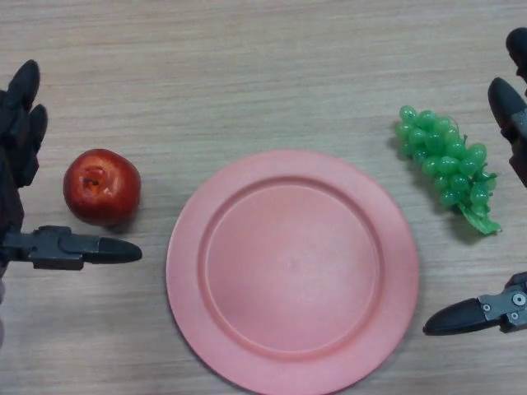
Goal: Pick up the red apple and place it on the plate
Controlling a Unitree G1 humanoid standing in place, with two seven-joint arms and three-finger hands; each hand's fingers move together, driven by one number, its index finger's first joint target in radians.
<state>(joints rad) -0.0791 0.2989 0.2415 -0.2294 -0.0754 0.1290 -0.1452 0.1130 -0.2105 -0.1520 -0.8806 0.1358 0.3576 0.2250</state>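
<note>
We see the round, glossy red apple [101,187] resting on the wooden table [272,74], just left of the empty pink plastic plate [292,270]. Our left hand [25,181] brackets the apple, fingers spread open and holding nothing; closing off-centre could roll it away. Our right hand [502,247], also open, waits right of the plate beside the green plastic grape bunch [446,164]. The short path from apple to plate looks clear.

glossy red apple [101,186]; matt pink plate [292,267]; wood-grain table [247,74]
</note>
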